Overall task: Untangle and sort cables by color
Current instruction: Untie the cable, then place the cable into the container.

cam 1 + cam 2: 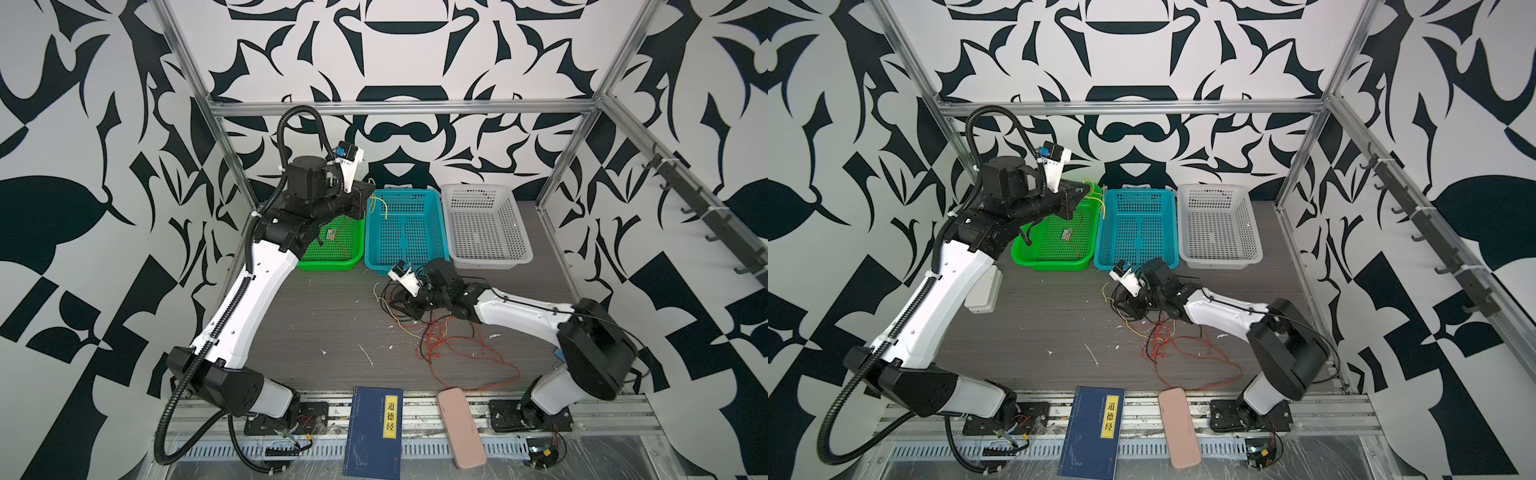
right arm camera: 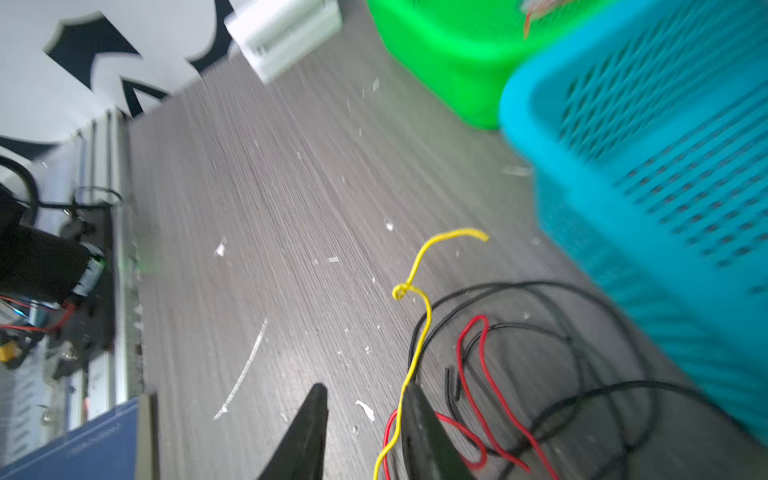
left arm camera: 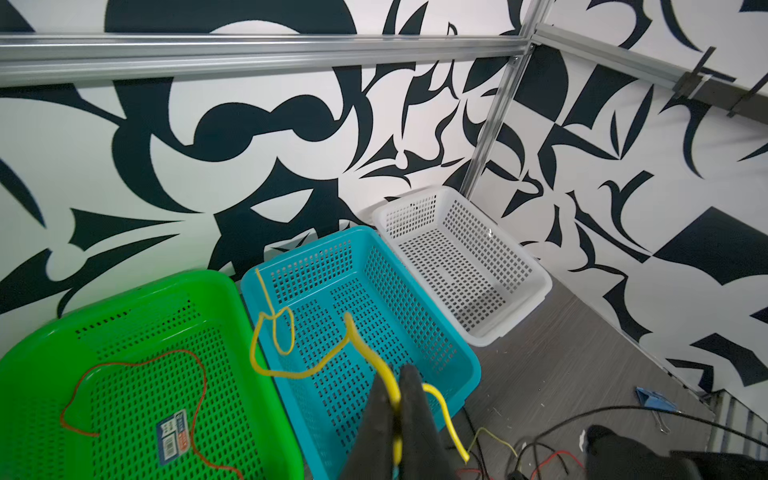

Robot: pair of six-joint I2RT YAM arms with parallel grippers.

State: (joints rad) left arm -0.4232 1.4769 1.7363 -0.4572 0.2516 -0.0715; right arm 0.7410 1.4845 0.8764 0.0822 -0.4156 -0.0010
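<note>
The left tool is clamped shut on a thin pale yellow cable. It holds the cable raised at the far left of the grey wood-grain bench, above the seam between the green perforated plastic basket and the blue perforated plastic basket. The cable's free length curls out from the tool's tips and hangs over the far left corner of the blue basket. A thin red cable lies loose on the floor of the green basket, apart from that tool. The white perforated plastic basket stands right of the blue one.

The right tool sits low over the bench, just beside the blue basket's near wall. Its jaws stand apart with nothing between them. A second yellow cable with a small knot runs along the bench past one finger; whether it touches that finger cannot be told. The tangle of red, black and yellow cables spreads on the bench under this tool and to its near right.
</note>
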